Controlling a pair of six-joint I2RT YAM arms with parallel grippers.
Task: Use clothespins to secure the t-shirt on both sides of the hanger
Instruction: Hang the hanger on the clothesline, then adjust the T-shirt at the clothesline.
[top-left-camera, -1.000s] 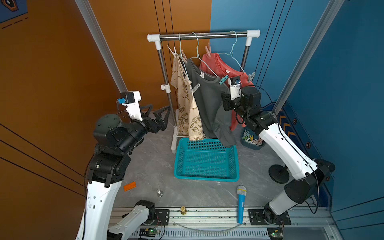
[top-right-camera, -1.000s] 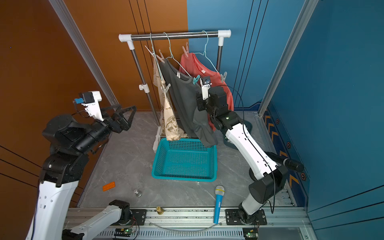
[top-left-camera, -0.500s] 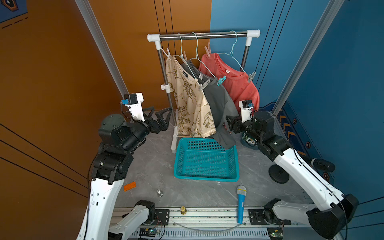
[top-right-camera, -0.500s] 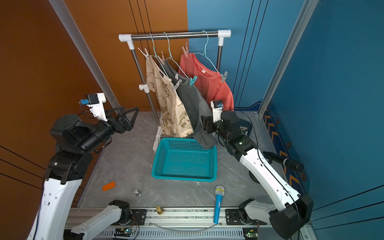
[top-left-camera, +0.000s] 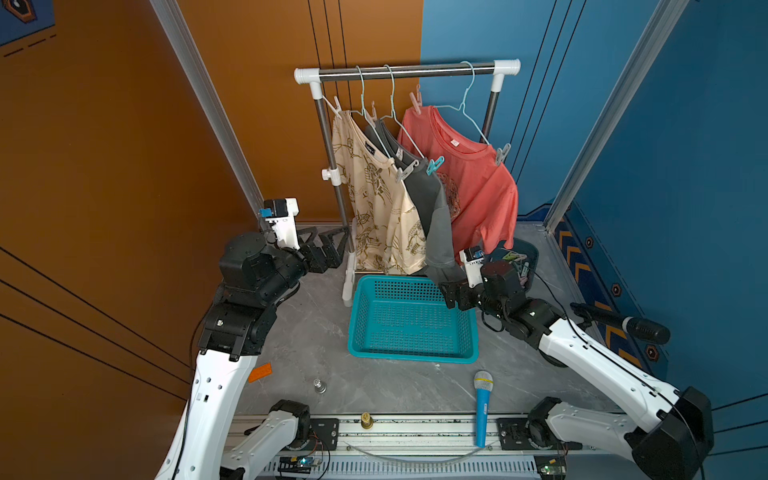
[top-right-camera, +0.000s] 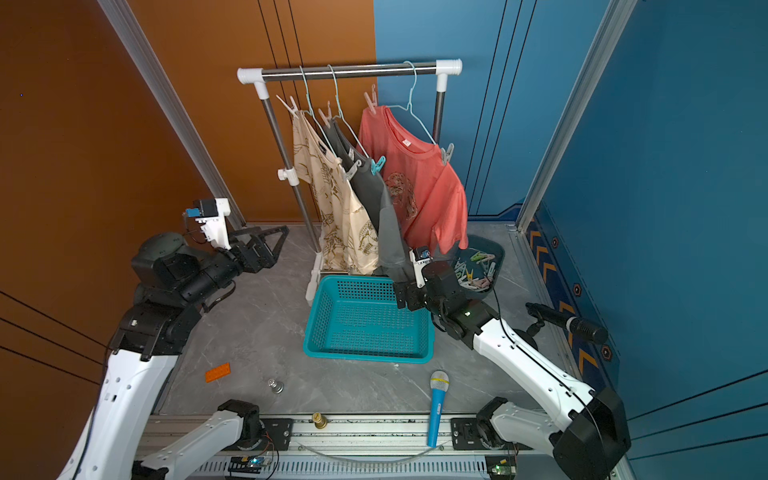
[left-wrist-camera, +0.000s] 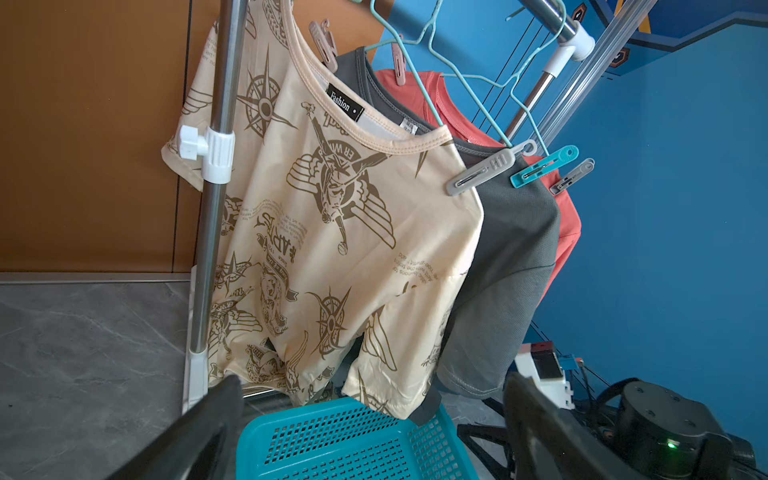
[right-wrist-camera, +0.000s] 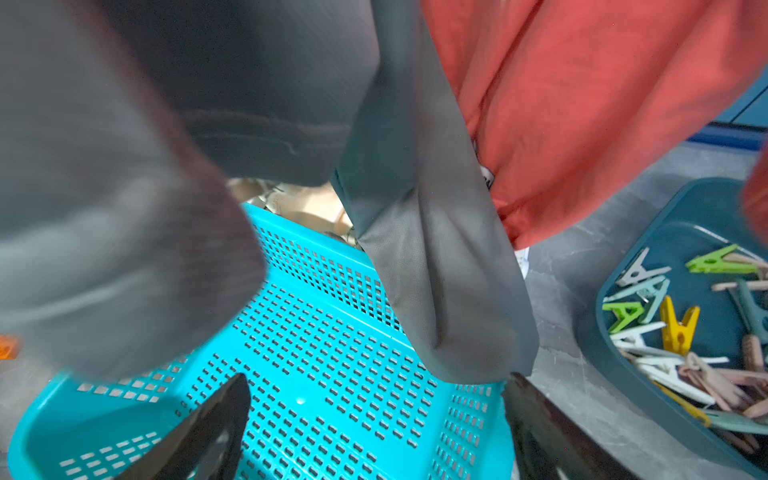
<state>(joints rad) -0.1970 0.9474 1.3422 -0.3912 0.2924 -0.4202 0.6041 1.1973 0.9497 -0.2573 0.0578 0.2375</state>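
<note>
Clothespins (right-wrist-camera: 681, 328), small pastel plastic spring clips in green, yellow, white and pink: heaped loose in dark blue plastic tub (top-right-camera: 484, 242) on grey stone-look bench (top-left-camera: 316, 332), long axes pointing every way, none upright. Tub just beside the right wrist, off to its own right and behind the fingertips. Right claw (top-left-camera: 451, 295) aimed away from it, toward teal perforated plastic basket (top-left-camera: 415, 356), jaws spread wide with nothing between, plain in the right wrist view. Right arm clearly nearer; left claw (top-left-camera: 328, 245) well apart, beyond steel garment rack (top-left-camera: 407, 71), likewise spread and empty.

Probably a swing to the right and a downward tilt before any pick, then a clip lying clear of its neighbours.

On the rack: dark grey t-shirt (top-left-camera: 432, 199) on pale blue wire hanger (top-left-camera: 390, 95), between cream printed shirt (top-left-camera: 374, 199) and coral shirt (top-left-camera: 478, 183); teal clip (top-left-camera: 435, 164) at near shoulder, pink clip (top-left-camera: 372, 110) at far one, so apparently pinned both sides already.

Little room: grey sleeve (right-wrist-camera: 440, 270) hanging just ahead of right claw, basket below, tub wall close.
</note>
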